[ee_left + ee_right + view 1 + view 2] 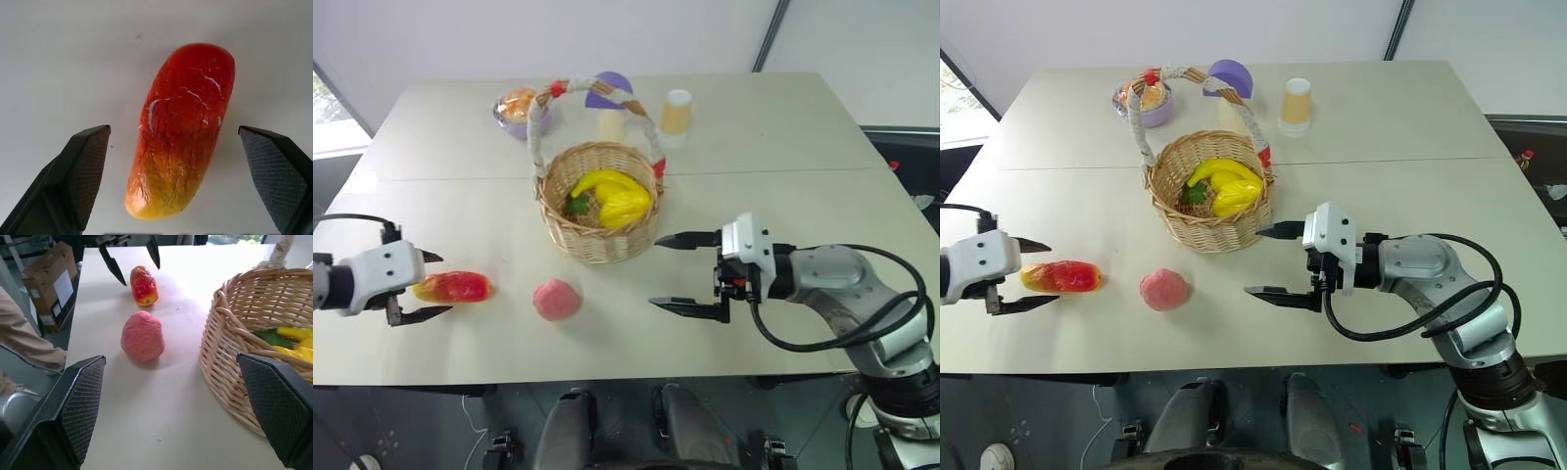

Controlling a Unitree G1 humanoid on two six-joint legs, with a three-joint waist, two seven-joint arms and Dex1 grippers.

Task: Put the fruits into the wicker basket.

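left gripper (423,286) released, fingers straddling red-yellow fruit (453,287), not touching. right gripper (677,273) released, empty. pink fruit (556,300) at 7 o'clock of basket (597,201).

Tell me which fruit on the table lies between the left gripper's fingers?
The long red-and-yellow fruit; the left gripper stands open around it. The round pink fruit lies apart.

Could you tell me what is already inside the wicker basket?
Inside the wicker basket lie yellow toy fruits with a green piece beside them. Whatever sits beneath them is hidden.
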